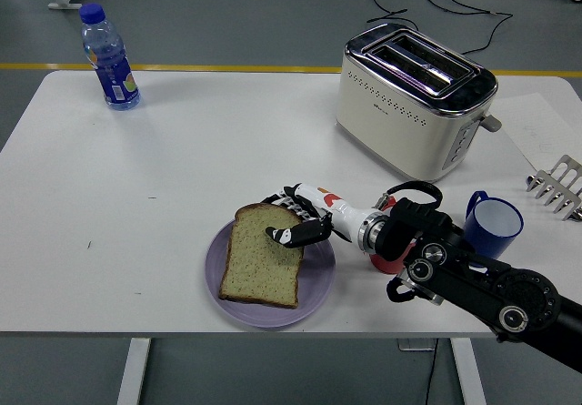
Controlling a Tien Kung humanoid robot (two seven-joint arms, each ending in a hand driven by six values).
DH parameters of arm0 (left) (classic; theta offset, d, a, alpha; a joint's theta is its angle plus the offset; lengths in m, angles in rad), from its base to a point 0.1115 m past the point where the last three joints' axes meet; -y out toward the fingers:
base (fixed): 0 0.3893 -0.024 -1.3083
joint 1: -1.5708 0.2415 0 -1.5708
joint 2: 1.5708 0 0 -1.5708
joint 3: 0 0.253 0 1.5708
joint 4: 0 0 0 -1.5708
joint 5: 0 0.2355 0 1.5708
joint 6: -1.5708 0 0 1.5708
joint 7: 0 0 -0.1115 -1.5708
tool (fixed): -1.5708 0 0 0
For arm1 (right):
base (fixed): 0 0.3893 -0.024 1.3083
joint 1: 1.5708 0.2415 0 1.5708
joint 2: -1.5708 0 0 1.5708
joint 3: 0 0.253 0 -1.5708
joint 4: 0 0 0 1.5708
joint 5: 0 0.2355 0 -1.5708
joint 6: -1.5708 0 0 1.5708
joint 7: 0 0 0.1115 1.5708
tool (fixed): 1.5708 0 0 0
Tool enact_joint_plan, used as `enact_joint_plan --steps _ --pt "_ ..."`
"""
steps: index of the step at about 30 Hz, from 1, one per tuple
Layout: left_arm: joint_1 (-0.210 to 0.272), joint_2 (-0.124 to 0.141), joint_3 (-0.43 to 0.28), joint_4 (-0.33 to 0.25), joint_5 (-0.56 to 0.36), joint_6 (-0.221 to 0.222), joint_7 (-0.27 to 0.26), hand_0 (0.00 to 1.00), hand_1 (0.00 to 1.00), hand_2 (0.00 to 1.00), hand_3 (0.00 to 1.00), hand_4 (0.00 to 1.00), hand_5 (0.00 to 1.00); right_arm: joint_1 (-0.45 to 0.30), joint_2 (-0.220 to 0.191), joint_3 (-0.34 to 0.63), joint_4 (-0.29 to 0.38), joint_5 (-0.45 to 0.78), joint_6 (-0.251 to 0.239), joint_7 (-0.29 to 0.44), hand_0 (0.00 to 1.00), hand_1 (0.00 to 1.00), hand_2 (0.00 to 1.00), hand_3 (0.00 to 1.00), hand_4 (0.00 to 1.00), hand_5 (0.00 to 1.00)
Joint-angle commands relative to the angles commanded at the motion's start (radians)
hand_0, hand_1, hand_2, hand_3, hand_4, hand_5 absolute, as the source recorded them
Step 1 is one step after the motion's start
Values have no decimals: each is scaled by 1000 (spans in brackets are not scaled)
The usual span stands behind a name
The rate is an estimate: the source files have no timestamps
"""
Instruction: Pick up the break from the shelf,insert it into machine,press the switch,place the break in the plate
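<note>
A slice of bread (261, 255) lies flat on a purple plate (316, 282) near the table's front edge. My right hand (293, 220) reaches in from the right and pinches the slice's upper right corner, thumb on top and the other fingers behind its far edge. The cream toaster (414, 100) stands at the back right, both slots empty, its lever (491, 123) on the right side. The white rack (556, 187) sits at the right edge. My left arm is out of view.
A blue-capped water bottle (109, 57) stands at the back left. A blue mug (492, 223) sits just right of my right forearm, with something red (386, 261) partly hidden under the wrist. Cables lie on the floor beyond the table.
</note>
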State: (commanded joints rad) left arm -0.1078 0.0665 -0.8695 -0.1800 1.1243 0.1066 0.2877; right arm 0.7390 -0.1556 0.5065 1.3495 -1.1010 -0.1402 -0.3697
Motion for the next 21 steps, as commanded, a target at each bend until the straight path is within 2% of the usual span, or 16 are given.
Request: enact_joint_plan --steps 2,3,12,18,20,21 --pt "0 0 1 0 0 0 0 654 590 597 604 328 949 -1 -2 2 0 -12 5 -1 792 765 770 803 680 93" --pt "1 0 0 0 2 -1 0 654 590 597 603 329 948 -2 -4 4 1 -21 7 -1 863 816 841 836 699 103" --pt "6 -1 -8 0 16 -2 1 654 591 598 603 328 949 -13 -18 47 37 -83 -2 14 895 834 864 845 711 117" --pt "11 -1 -13 0 24 -4 1 653 591 597 603 328 949 -25 -48 115 129 -70 -4 33 894 831 859 841 723 132" --pt "12 -1 -13 0 24 -4 1 653 591 597 603 328 949 -29 -67 145 174 -23 6 72 894 831 859 841 723 132" --pt "13 -1 -14 0 25 -4 1 654 594 598 603 328 949 -32 -76 163 197 8 15 97 851 791 812 784 706 157"
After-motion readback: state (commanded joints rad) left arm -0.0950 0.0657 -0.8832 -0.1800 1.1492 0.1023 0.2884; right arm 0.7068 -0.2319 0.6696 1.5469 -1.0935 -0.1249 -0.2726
